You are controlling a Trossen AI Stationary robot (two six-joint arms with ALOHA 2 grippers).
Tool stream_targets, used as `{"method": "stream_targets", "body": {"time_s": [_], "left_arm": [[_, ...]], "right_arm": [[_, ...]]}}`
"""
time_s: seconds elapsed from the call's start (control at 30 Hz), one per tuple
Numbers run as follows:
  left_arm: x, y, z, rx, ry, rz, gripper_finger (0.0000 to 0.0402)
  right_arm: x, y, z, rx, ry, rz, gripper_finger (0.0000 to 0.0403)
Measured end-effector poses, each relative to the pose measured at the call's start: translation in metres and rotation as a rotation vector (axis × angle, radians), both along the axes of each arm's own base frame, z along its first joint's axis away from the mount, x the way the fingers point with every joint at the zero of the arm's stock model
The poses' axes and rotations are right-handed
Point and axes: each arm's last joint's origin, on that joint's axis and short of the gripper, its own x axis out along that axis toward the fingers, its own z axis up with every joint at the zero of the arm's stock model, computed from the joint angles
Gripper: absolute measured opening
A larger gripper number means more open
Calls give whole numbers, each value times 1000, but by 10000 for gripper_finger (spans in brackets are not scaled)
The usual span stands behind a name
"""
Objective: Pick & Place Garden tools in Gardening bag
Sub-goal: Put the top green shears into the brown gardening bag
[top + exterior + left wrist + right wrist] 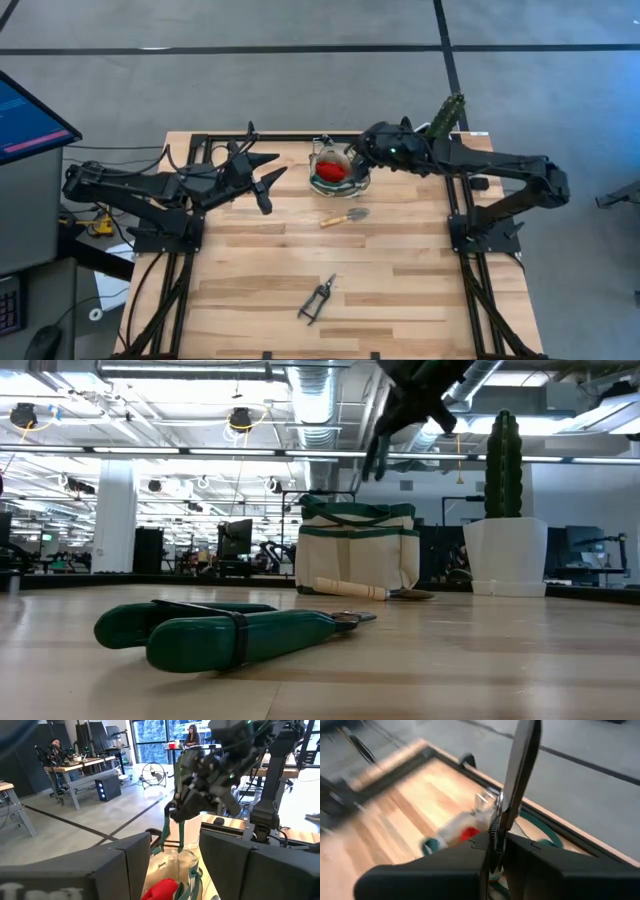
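Observation:
The cream gardening bag (335, 172) with green trim stands at the table's far middle, a red-headed tool (332, 172) inside it; the bag also shows in the low view (357, 555). My right gripper (353, 160) is just above the bag's right side, shut on a green handle. The wooden-handled trowel (345, 216) lies flat just in front of the bag. The green-handled pruning shears (318, 298) lie flat near the front edge. My left gripper (272, 185) hovers open and empty to the left of the bag. My right gripper (172, 815) pinches a green-handled tool with a metal blade between its two shut fingers, coming from above and pointing down. The tool's green handles hang down from the fingers above the bag. The bag's base stays on the table.
A white pot with a tall green cactus (503, 545) stands at the table's far right corner, behind my right arm. A monitor (25, 120) stands off the table's left. Bare wood lies across the table's middle and near right.

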Motion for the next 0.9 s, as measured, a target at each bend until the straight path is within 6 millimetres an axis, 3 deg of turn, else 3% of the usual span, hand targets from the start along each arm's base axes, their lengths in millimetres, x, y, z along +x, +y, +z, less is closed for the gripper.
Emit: {"method": "stream_targets", "body": {"time_s": [0.43, 0.63, 0.9], "left_arm": [[0, 0, 0, 0, 0, 0, 159], [0, 0, 0, 1, 5, -1, 159], [0, 0, 0, 1, 7, -1, 159]], "right_arm": [[43, -24, -30, 19, 375, 104, 19], [60, -39, -42, 79, 437, 170, 19], [66, -57, -66, 172, 547, 193, 19]]}}
